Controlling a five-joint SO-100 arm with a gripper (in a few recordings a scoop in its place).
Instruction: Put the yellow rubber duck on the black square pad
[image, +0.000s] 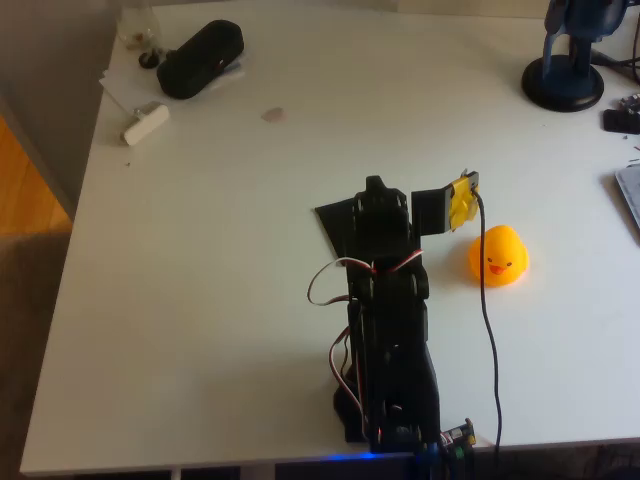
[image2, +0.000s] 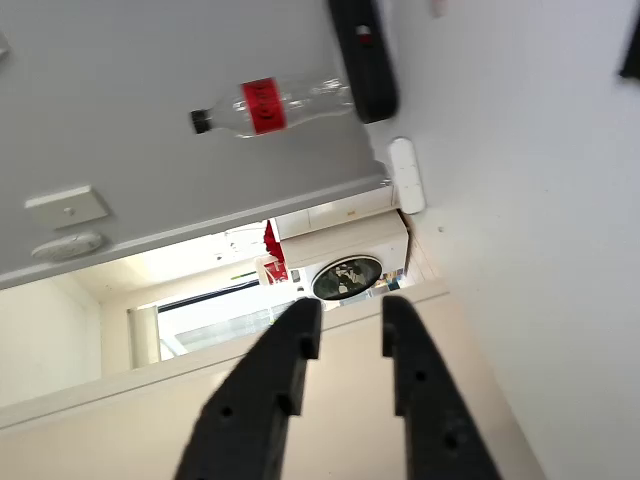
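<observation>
- The yellow rubber duck (image: 497, 256) sits on the white worktop (image: 200, 300), right of the arm in the overhead view.
- End effector (image2: 350, 312): fingers slightly apart, holding nothing.
- The duck looks light, glossy and likely squashy; take it across the body.

White table (image: 200, 300), wooden floor (image: 25, 190), possibly grey wall (image2: 120, 60).

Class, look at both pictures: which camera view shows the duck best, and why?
The overhead view. The duck sits there whole and unobstructed on the table, right of the arm, its beak showing. The wrist view looks past the open jaws toward the table's far edge and the room beyond, so it tells nothing about the duck.
</observation>
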